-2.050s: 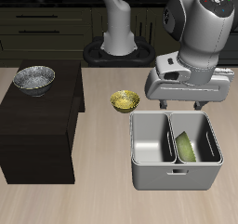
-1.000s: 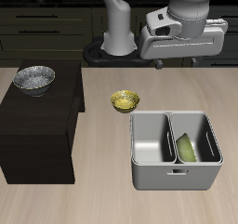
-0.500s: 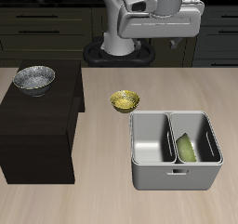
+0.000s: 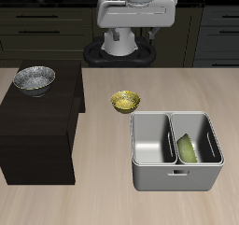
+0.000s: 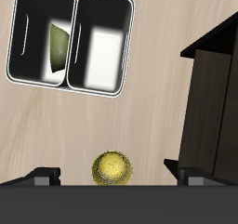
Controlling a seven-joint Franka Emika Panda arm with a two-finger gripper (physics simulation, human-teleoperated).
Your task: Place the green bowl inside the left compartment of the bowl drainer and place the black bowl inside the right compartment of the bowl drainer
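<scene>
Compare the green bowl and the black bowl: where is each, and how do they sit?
The green bowl leans tilted inside one well of the bowl drainer; the black bowl sits upright on the dark cabinet. The green bowl is olive and smaller; the black bowl is speckled, metallic and larger. Both are round.

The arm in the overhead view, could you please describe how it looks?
The arm has glossy white, rounded shells with dark grey bands at the joints. Its wide hand housing is pale grey. In the wrist view the jaws show as dark grey blocks. No cables or markings are visible.

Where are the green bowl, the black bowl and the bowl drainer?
green bowl (image 4: 188, 148), exterior view, inner wall.
black bowl (image 4: 34, 78), exterior view, speckled inside.
bowl drainer (image 4: 175, 180), exterior view, front wall.
</scene>
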